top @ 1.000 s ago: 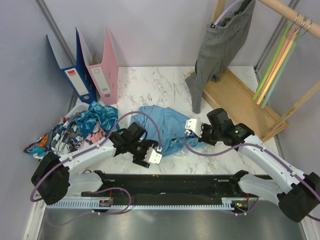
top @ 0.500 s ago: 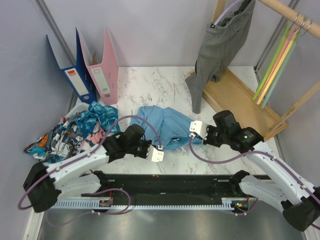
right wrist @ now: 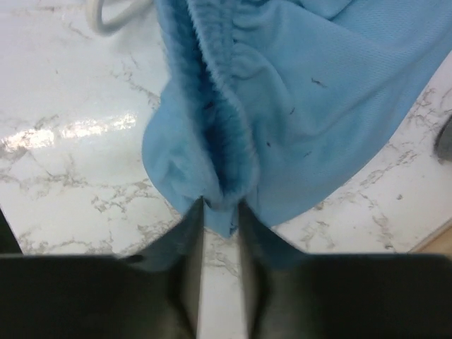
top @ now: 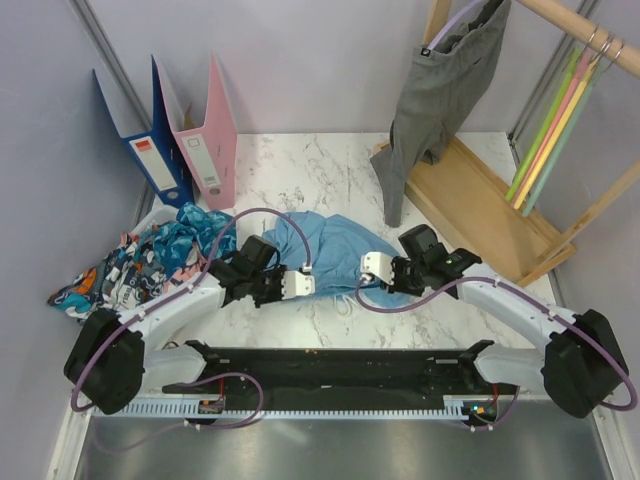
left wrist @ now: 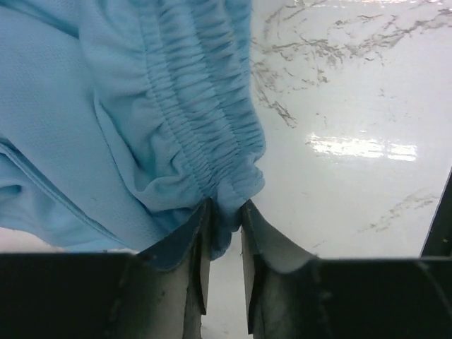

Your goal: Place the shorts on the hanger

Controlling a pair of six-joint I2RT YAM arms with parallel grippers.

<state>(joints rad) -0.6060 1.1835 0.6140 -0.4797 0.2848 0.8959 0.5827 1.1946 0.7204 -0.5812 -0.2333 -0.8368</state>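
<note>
The light blue shorts (top: 335, 243) lie crumpled on the marble table between my two arms. My left gripper (top: 296, 268) is at their near left edge. In the left wrist view it (left wrist: 224, 208) is shut on a fold of the gathered waistband (left wrist: 205, 134). My right gripper (top: 385, 282) is at the near right edge, and in its wrist view it (right wrist: 221, 205) is shut on the elastic edge of the shorts (right wrist: 282, 106). A white drawstring (right wrist: 106, 18) loops onto the table. The lime hanger (top: 540, 135) hangs on the wooden rail at the far right, well away from both grippers.
Grey trousers (top: 440, 90) hang from the rail over the wooden rack base (top: 480, 205). Pink and orange-yellow hangers (top: 560, 125) hang beside the lime one. Patterned clothes (top: 150, 262) are heaped at the left, with blue and pink binders (top: 195, 140) behind them.
Both grippers have moved in to the near edge of the shorts and now pinch the waistband. The left moved up and away from me, the right moved down.
</note>
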